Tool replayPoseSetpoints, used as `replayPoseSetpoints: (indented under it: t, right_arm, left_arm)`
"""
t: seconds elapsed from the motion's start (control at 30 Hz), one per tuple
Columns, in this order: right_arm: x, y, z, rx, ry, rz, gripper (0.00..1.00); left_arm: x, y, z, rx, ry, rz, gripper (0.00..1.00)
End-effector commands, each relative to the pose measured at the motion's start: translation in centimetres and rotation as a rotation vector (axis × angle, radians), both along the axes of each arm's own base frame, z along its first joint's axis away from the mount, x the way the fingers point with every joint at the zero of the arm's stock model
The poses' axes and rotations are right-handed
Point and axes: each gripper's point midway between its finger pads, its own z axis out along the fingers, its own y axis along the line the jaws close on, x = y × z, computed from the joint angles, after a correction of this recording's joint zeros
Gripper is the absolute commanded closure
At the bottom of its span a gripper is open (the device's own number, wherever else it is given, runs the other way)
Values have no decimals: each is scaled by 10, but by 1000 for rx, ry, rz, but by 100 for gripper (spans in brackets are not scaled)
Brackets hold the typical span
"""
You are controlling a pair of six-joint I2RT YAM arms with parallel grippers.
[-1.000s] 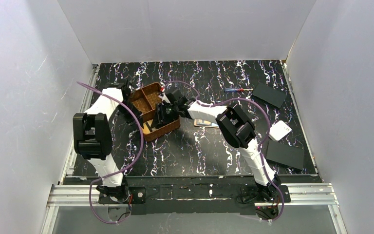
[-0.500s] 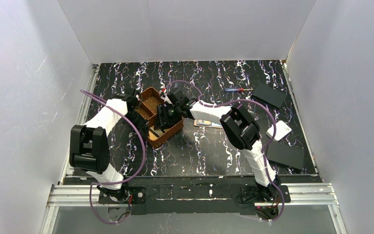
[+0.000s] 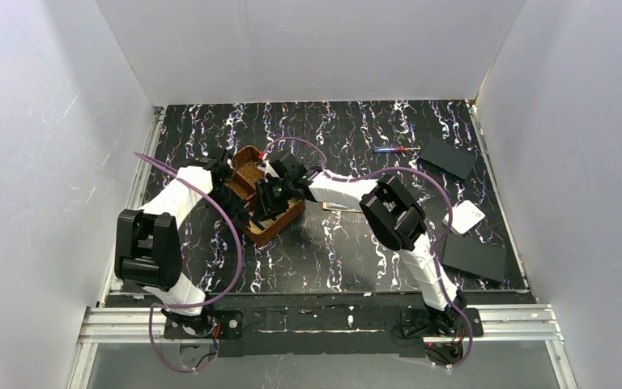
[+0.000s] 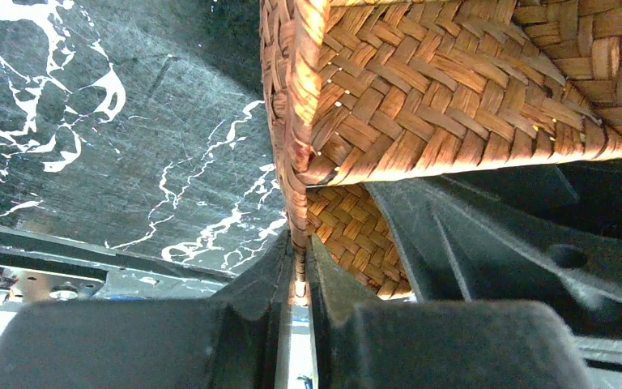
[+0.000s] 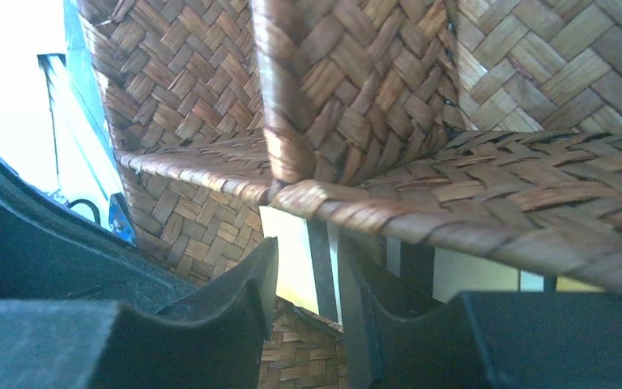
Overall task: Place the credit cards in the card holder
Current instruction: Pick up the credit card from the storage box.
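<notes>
Credit cards (image 3: 338, 207) lie on the table as a tan and bluish sliver, mostly hidden under my right forearm. My left gripper (image 3: 235, 188) (image 4: 298, 271) is shut on the thin side wall of the brown woven tray (image 3: 285, 217) (image 4: 421, 105). My right gripper (image 3: 271, 194) (image 5: 308, 259) reaches into the tray's near compartment, its jaws apart. Pale cream flat pieces (image 5: 291, 251) with dark gaps stand upright just past its fingertips, under the tray's rim (image 5: 356, 203). I cannot tell whether they are the card holder or whether the fingers touch them.
A white square box (image 3: 466, 217) lies at the right. Two black plates lie at the far right (image 3: 447, 158) and the near right (image 3: 474, 258). A thin pen (image 3: 395, 149) lies at the back. White walls enclose the table.
My left gripper has shut on the tray's wall and the tray has turned and shifted slightly. My right gripper has moved slightly toward me in the tray.
</notes>
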Motion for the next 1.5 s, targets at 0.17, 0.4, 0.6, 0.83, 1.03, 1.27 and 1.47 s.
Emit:
replayPoseSetpoints:
  t: [0.17,0.4,0.6,0.83,1.03,1.27,1.47]
  right_arm:
    - [-28,23,49,216,116,60,72]
    - [-36,23,55,264,164,86,81]
    - [-41,21,58,280,178,98,80]
    - [-40,18,43,224,165,89,73]
    - [-28,8,18,80,83,63,61]
    - [-21,6,12,36,38,62,70]
    - [13,4,67,81,-38,21,99]
  left_arm:
    - [-2,-7,-1,-25,-43,-32,100]
    - [-3,-4,-2,-14,-43,-45,100]
    - [0,-5,-2,-17,-42,-49,100]
    - [2,-5,0,-19,-46,-60,100]
    - [-3,-4,0,-18,-35,-63,100]
    - [-7,-3,-1,-15,-26,-62,100]
    - [-9,15,5,43,-14,-103,100]
